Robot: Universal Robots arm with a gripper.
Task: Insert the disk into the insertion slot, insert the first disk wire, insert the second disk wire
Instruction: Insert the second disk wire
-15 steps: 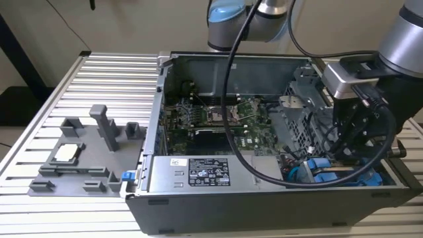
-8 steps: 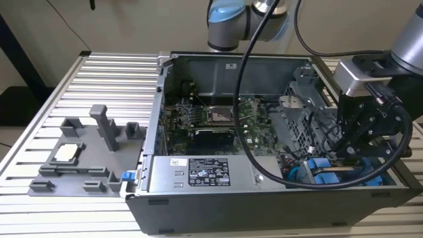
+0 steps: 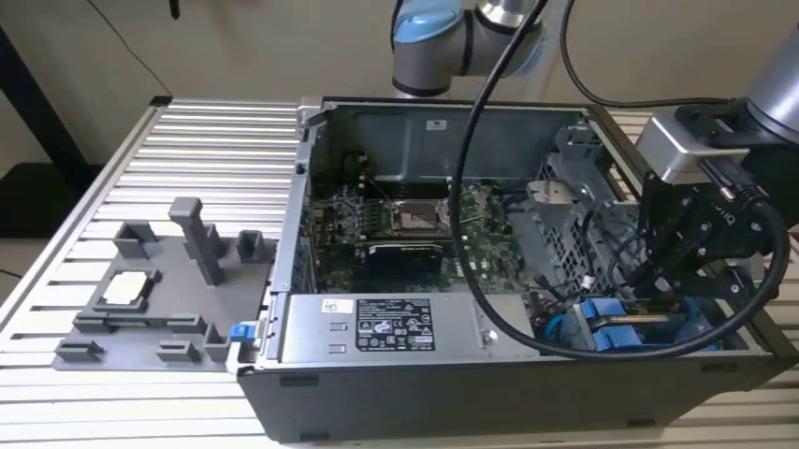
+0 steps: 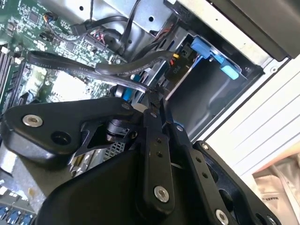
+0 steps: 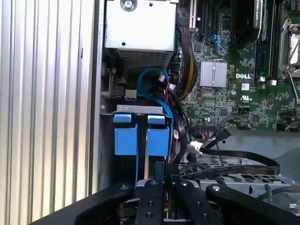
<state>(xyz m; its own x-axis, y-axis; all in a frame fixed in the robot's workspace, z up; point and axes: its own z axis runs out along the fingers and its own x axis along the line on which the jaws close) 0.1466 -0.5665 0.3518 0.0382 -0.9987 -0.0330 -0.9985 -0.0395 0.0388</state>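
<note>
The gripper (image 5: 157, 180) is pinching narrowly at the plug end of a black disk cable, beside the disk sitting in its slot (image 5: 140, 108); loose black cables (image 5: 234, 157) nearby risk snagging it.

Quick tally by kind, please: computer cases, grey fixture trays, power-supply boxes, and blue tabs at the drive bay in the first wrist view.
Computer case: 1
Grey fixture tray: 1
Power-supply box: 1
Blue tabs: 2
Total: 5

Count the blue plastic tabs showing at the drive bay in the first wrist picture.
2: a left blue tab and a right blue tab, side by side just beyond the gripper. Others may be hidden behind it.
</note>
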